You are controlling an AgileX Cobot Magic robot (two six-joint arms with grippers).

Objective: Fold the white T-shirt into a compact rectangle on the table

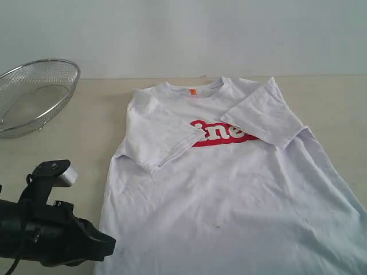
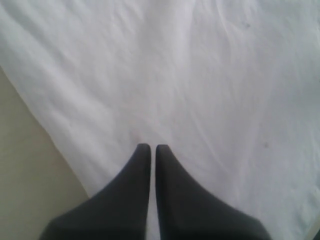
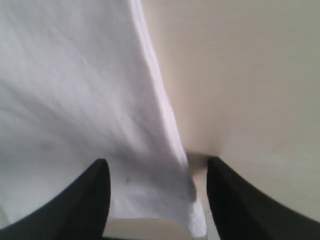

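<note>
**A:** Where does the white T-shirt (image 1: pixel 229 189) lie?

**B:** Flat on the table (image 1: pixel 86 114), both sleeves turned in over the chest. The right gripper (image 3: pixel 157 161) has its fingers (image 3: pixel 95 195) well apart. The shirt's edge and a corner run between them, with cloth against one finger and bare table beside the other.

**A:** And the left?

**B:** The left gripper (image 2: pixel 150 147) has its fingers pressed together. Their tips are over cloth, and the shirt's edge is just off to one side. I can't tell whether a layer is caught between them.

**A:** So what could go wrong?

**B:** I see two risks. If the right fingers close this near the edge, they may nip only the rim, and thin cotton could slip out on the lift. And if the left holds nothing while the right pulls, the cloth may drag across the table. That would skew the fold and could shake the sleeves loose.

**A:** Anything else?

**B:** An uneven lift may bunch the fabric, and then the rectangle likely comes out crooked.
</note>
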